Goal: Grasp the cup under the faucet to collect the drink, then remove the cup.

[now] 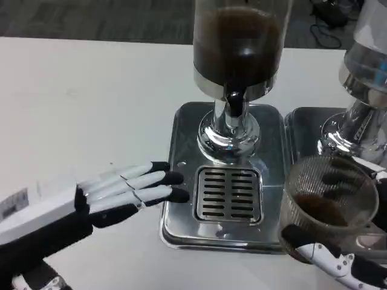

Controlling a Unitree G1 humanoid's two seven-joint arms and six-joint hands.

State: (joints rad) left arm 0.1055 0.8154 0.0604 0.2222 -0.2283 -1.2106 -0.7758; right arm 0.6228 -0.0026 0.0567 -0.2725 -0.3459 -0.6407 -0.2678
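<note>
A clear ribbed cup (329, 202) with dark drink in its bottom is held by my right hand (347, 257) at the lower right, off to the right of the drip grate (228, 193). My fingers wrap around the cup from behind and below. The dispenser's tank (237, 42) holds dark liquid, and its black faucet (234, 104) hangs above the grate with nothing under it. My left hand (130, 188) hovers above the table left of the steel base (181, 223), fingers stretched out and apart, fingertips at the base's edge, holding nothing.
A second dispenser (363, 78) on its own steel tray (299, 130) stands at the right, close behind the cup. White table (84, 103) stretches to the left and far side. Cables (329, 18) lie on the floor beyond.
</note>
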